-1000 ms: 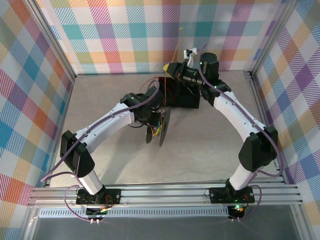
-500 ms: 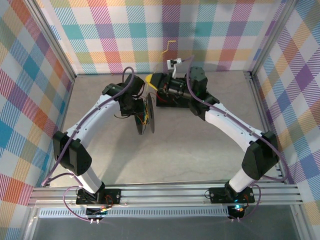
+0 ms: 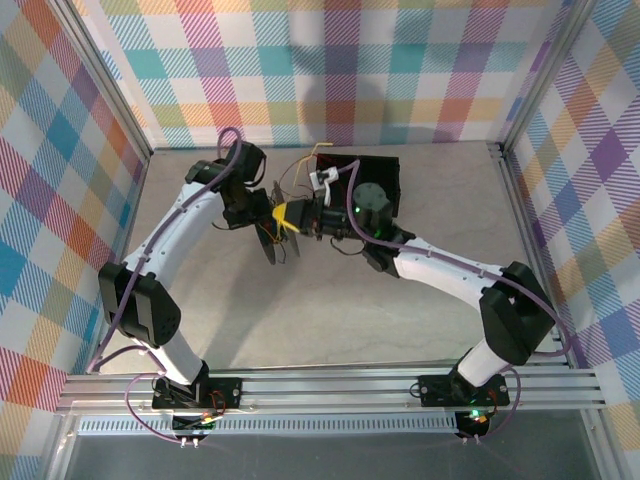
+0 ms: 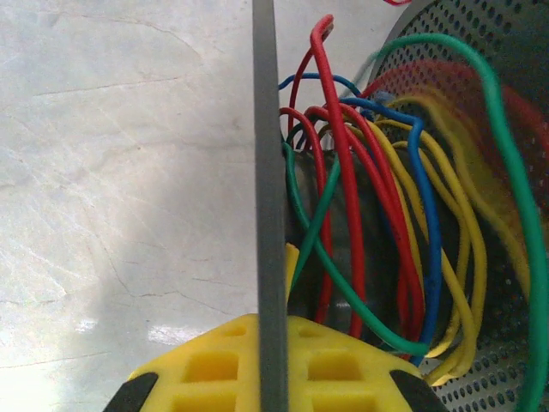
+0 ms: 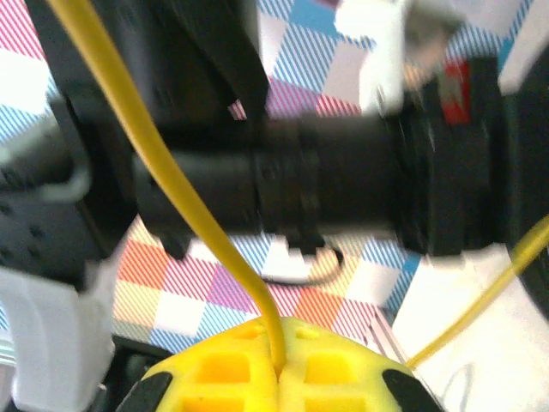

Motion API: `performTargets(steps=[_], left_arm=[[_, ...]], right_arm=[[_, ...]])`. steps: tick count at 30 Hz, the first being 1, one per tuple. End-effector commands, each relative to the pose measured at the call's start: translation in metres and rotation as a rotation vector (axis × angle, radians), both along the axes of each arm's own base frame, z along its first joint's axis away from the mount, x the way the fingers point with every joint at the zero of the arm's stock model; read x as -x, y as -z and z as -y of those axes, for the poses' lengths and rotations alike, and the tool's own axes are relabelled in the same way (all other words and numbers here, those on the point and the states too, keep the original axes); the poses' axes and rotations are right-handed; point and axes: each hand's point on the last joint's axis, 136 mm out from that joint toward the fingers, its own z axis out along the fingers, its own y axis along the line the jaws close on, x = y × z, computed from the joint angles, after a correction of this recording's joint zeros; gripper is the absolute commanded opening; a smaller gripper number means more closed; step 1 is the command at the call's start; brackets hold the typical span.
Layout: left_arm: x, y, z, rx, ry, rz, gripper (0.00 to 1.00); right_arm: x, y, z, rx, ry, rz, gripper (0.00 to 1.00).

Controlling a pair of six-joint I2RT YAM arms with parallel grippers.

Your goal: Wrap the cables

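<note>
The cables (image 4: 377, 223), red, yellow, green and blue, mostly lie around the hub of the spool (image 3: 280, 238), between its two flanges. The turns are loose and cross one another, and several loops bulge out toward the perforated flange (image 4: 506, 103) instead of lying flat. In my judgement the bulk of the wrapping is done, but not neatly. One yellow cable (image 5: 171, 172) is not yet on the hub. It runs loosely up and to the left from the right gripper (image 5: 276, 365), whose yellow fingers are pinched closed on it, and a second yellow length (image 5: 480, 300) trails off to that gripper's right. From above, a short yellow tail (image 3: 320, 150) sticks out toward the back wall, so some length is left to wind. How much, I cannot tell. The left gripper (image 4: 273, 352) is clamped on the thin edge of the near flange (image 4: 268, 172) and holds the spool on edge just above the table (image 3: 400, 300). The right gripper (image 3: 293, 213) is just beside the spool in the top view, and the two wrists nearly meet there. A black box (image 3: 385, 180) sits behind the right wrist near the back wall. What probably remains is to lay the yellow strand onto the hub and tuck in the slack loops.
</note>
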Motion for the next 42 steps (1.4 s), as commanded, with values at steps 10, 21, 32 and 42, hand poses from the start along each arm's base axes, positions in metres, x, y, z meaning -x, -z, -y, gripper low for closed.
performTargets(steps=[10, 21, 32, 42], left_arm=[[-0.047, -0.052, -0.035, 0.259, -0.196, 0.148, 0.00], [-0.043, -0.102, -0.024, 0.511, -0.147, 0.215, 0.00], [-0.013, -0.145, 0.015, 0.787, 0.014, 0.230, 0.00], [0.036, -0.162, 0.047, 0.916, 0.179, 0.187, 0.00]], right_arm=[[0.047, 0.079, 0.024, 0.139, 0.022, 0.026, 0.00], [-0.002, 0.230, 0.065, 0.359, 0.240, -0.204, 0.00], [-0.069, 0.303, 0.080, 0.390, 0.354, -0.385, 0.00], [-0.129, 0.283, 0.101, 0.390, 0.430, -0.354, 0.00]])
